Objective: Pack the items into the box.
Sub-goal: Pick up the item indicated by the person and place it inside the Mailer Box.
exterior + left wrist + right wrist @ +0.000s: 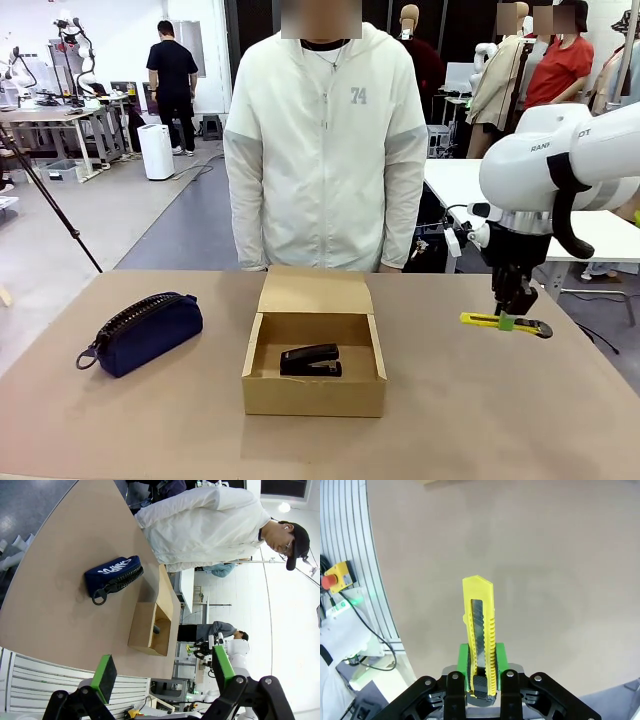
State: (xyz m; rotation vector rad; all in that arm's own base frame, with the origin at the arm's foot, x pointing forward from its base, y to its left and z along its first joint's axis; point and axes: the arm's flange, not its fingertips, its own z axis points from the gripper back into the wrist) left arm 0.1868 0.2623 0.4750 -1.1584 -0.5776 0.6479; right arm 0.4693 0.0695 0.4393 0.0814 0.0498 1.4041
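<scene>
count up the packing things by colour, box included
brown: 1, the cardboard box
black: 1, the stapler, lying inside the cardboard box
navy blue: 1, the pouch
yellow: 1, the utility knife, held in the right tool
total: 4

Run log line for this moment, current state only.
right gripper: shut on utility knife | left gripper: open, empty | stapler: in box | pouch: on table, left of box
</scene>
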